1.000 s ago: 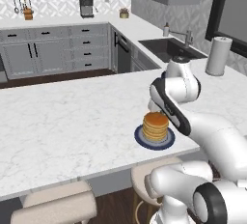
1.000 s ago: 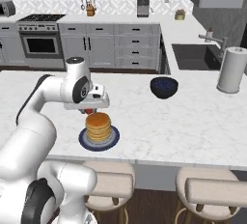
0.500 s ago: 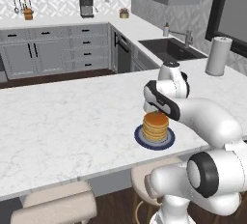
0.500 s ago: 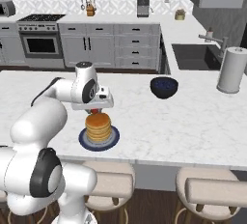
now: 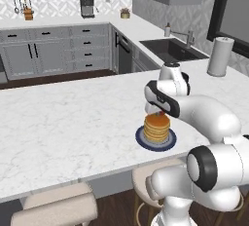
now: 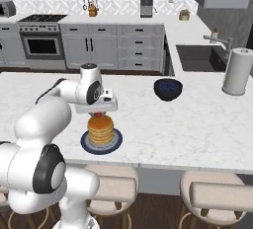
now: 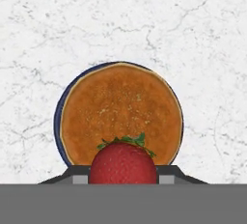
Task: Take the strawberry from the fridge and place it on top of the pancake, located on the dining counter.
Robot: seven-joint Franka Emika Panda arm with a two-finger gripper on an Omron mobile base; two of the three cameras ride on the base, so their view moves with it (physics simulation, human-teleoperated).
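Strawberry is clamped between the gripper tips, leafy cap toward the far side in the hand view. Pancake stack sits right below on its blue plate, on the marble dining counter.

Key relation: stack is straight under the hand but offset. In the hand view the berry hangs over the near edge of the top pancake, w/ the stack's centre a bit further out. Judgement: a small nudge that way, then down, then let go.

Side views: gripper just above the pancake, berry looks nearly touching; can't tell if it is.

Arm pose: folded tight, elbow out, hand pointing straight down over the plate. Bowl sits well apart.
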